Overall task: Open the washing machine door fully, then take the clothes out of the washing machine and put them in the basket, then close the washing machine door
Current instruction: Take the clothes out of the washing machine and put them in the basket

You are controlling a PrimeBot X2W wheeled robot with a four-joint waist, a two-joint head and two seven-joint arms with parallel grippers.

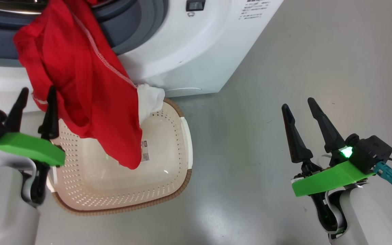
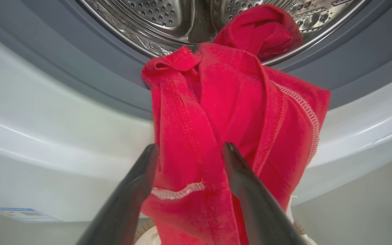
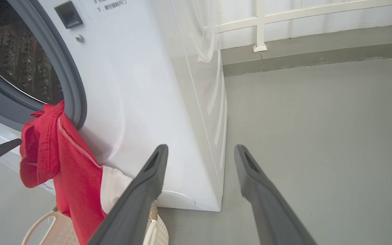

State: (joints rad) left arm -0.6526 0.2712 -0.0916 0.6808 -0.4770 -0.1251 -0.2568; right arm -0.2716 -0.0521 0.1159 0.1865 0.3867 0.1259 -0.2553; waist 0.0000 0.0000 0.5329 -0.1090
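Left gripper (image 2: pixel 191 146) spread wide, clothes (image 2: pixel 230 112) hanging just ahead

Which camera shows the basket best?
The head view: the cream perforated plastic basket with brown rim sits nearly whole, partly covered by hanging red cloth. The right wrist view catches a handle and corner; the left wrist view, a rim sliver.

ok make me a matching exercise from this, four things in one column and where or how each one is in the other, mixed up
Things:
1 red garment
2 basket
3 left gripper
4 right gripper

States:
a open, over bare floor
b hanging out of the washing machine
c open, fingers right by the red garment
d on the floor, below the garment's hanging end

Pairs: 1-b, 2-d, 3-c, 4-a
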